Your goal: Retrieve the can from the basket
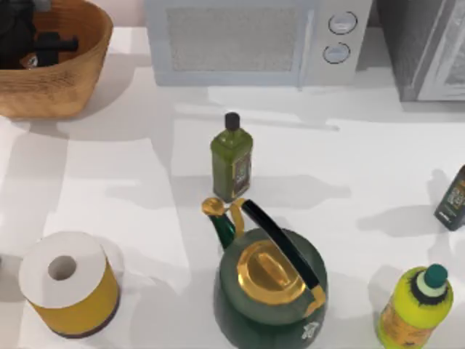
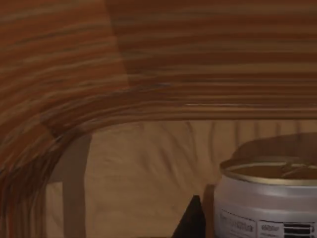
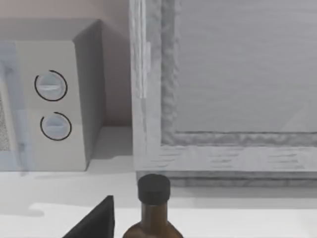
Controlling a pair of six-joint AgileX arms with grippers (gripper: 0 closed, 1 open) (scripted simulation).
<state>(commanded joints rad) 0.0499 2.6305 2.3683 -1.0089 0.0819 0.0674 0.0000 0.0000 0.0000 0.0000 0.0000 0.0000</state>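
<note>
Can (image 2: 267, 198) is seen in the left wrist view, upright on the basket (image 2: 148, 74) floor, silver-walled with a pale rim and a printed label, close to the ribbed inner wall. A dark fingertip (image 2: 190, 220) of the left gripper is seen just beside the can; contact cannot be told, and whether this pincer is released or clenched cannot be told. In the top view the left gripper (image 1: 43, 47) is lowered inside the basket (image 1: 73, 80). Taking the basket as landmark: a paper roll (image 1: 65, 283) with a yellow wrap is placed nearer than it, well apart; a green kettle (image 1: 270, 291) with gold lid is set nearer and to its right; a green square bottle (image 1: 232, 156) with black cap is stood to its right, just beyond the kettle; a yellow-green bottle (image 1: 415, 305) and a dark bottle (image 1: 453, 198) are found far to its right. A microwave (image 1: 254, 40) is set level with the basket, right of it. In the right wrist view a dark finger (image 3: 94, 220) of the right gripper is seen beside a brown bottle (image 3: 153, 208); its pincer state cannot be told.
</note>
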